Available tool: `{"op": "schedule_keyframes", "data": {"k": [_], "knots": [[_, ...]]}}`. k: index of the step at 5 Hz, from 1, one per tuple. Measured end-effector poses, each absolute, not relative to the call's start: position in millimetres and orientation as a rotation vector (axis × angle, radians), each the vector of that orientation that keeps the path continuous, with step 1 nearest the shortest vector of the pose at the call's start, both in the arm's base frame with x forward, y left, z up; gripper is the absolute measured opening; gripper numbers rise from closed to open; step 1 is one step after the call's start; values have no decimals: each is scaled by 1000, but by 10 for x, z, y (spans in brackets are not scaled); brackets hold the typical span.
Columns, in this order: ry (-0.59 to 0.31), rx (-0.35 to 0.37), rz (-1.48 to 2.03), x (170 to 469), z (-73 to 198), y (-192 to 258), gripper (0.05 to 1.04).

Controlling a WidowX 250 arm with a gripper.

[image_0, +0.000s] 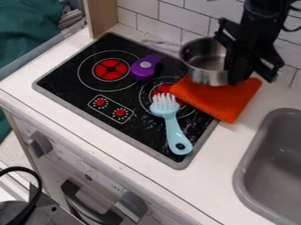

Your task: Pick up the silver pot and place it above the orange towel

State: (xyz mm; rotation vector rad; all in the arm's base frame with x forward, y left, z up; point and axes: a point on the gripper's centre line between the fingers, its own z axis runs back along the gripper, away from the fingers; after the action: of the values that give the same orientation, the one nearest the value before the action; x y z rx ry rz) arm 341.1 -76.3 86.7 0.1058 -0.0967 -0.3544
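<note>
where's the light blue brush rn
In the camera view, the light blue brush lies on the right part of the black stovetop, its head by the orange towel.

Pot over towel, contact unclear

The camera view looks down at a slant from above the front side of the counter, facing the tiled wall at 12 to 2 o'clock; it sits turned, so the counter's front edge runs diagonally from 9 toward 6 o'clock; it is near enough that the whole outline of the stovetop fits, while the sink at 4 o'clock is cut off.
</note>
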Motion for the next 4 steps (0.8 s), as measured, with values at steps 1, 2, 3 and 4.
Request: {"op": "schedule_keyframes", "data": {"k": [1, 2, 3, 4], "knots": [[-97, 110, -364, 3416, 858, -758, 58], [-59, 112, -375, 3425, 713, -769, 58], [-62, 104, -394, 3465, 674, -794, 58], [-60, 92, -389, 3462, 672, -796, 81]]}}
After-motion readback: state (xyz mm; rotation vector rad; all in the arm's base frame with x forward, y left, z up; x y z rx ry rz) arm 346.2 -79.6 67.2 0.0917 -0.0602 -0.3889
